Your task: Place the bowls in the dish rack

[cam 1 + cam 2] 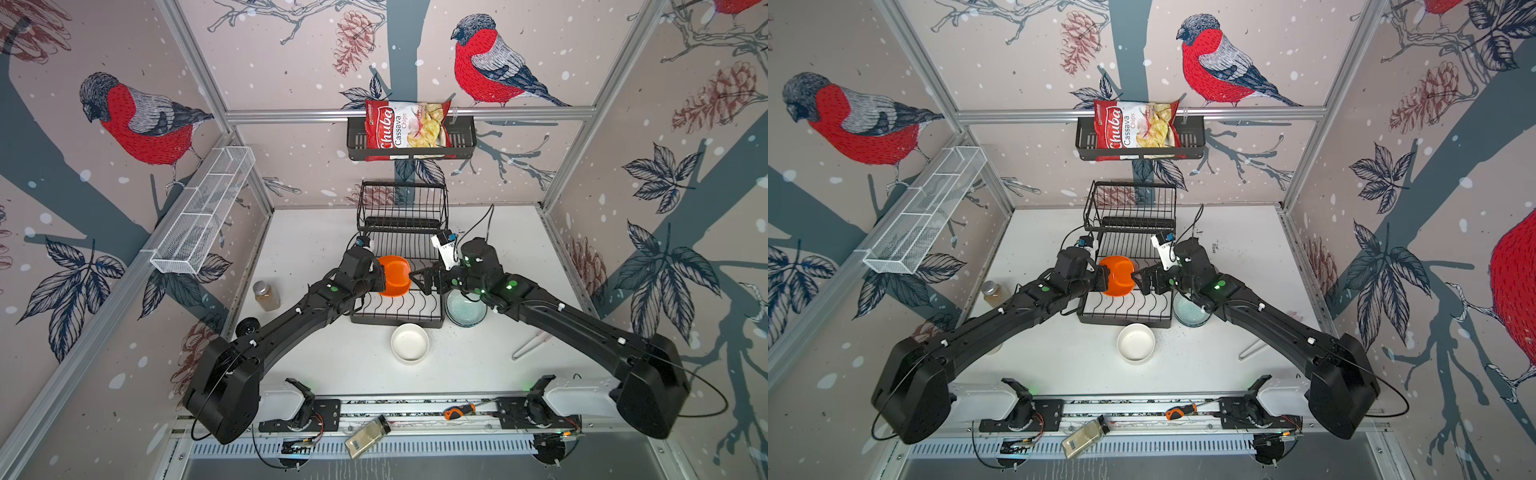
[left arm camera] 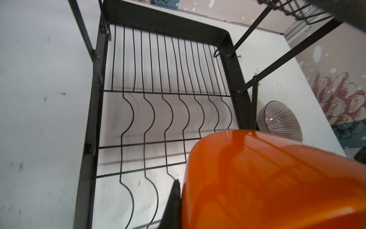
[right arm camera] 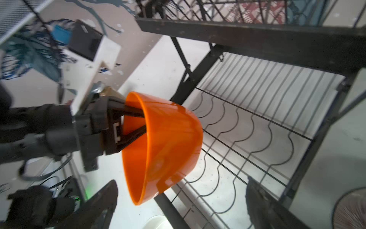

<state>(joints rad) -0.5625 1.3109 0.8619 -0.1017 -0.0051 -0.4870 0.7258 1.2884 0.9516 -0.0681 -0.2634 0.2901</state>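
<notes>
Right wrist view shows the orange bowl (image 3: 168, 138) tipped on its side, its rim pinched tight by the left gripper (image 3: 143, 122); it hangs over the wavy slots of the dish rack (image 1: 397, 321), above the lower grid; the right gripper (image 1: 420, 279) is just beside the bowl's base, jaws spread wide, holding nothing; in both top views a white bowl (image 1: 409, 343) sits on the table (image 1: 332, 365) in front of the rack; a green bowl (image 1: 466, 309) sits just beside its right corner; a jar (image 1: 266, 296) stands well apart on the left.
</notes>
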